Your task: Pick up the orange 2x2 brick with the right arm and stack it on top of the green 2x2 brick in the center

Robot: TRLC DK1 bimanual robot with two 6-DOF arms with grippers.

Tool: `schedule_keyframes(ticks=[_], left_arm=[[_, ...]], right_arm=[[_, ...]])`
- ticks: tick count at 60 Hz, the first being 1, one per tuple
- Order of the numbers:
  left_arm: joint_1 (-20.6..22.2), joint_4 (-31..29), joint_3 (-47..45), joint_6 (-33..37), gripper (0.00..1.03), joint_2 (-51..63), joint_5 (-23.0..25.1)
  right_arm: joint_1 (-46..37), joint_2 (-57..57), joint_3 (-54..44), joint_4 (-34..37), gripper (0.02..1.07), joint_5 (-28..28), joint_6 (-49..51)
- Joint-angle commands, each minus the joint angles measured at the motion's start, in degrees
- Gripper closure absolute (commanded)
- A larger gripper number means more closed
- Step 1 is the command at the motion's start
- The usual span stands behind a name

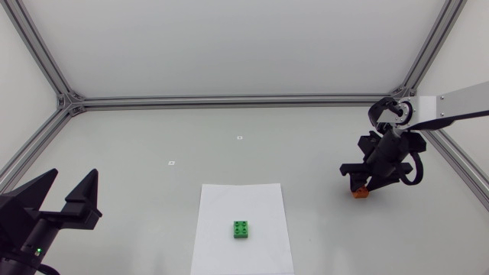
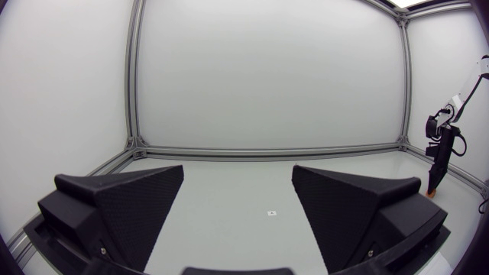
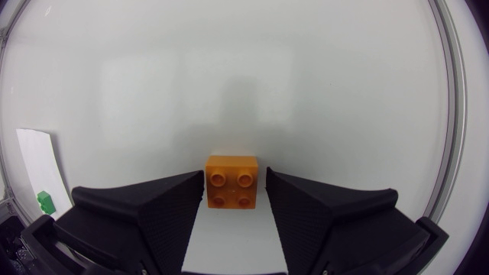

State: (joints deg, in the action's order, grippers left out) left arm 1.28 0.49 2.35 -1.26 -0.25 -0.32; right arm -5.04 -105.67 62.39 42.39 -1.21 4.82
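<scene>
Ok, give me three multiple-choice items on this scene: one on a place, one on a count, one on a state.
1. Where does the green brick lie?
A. on the white sheet
B. on bare table
C. atop another brick

2. How many studs show on the orange brick?
A. two
B. four
C. eight

3. How do the left fingers stand?
A. shut on a brick
B. shut on nothing
C. open, nothing between them

Key:
1 A: the head view shows it resting on the sheet.
2 B: the right wrist view shows two rows of two.
3 C: the left wrist view shows a wide gap with nothing in it.
</scene>
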Motion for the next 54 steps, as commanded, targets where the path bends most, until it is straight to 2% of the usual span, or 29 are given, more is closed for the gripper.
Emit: schedule_keyframes(ticks=[1,54], left_arm=[[-0.2,-0.8,-2.3,0.7,0.04,-0.5,0.2],[-0.2,-0.8,-2.3,0.7,0.04,-0.5,0.2]], right_arm=[[-0.4,0.7,-1.6,0.1,0.48,0.5,1.2],[-0.5,1.3,-3.0,-1.3,0.52,0.4,1.9]])
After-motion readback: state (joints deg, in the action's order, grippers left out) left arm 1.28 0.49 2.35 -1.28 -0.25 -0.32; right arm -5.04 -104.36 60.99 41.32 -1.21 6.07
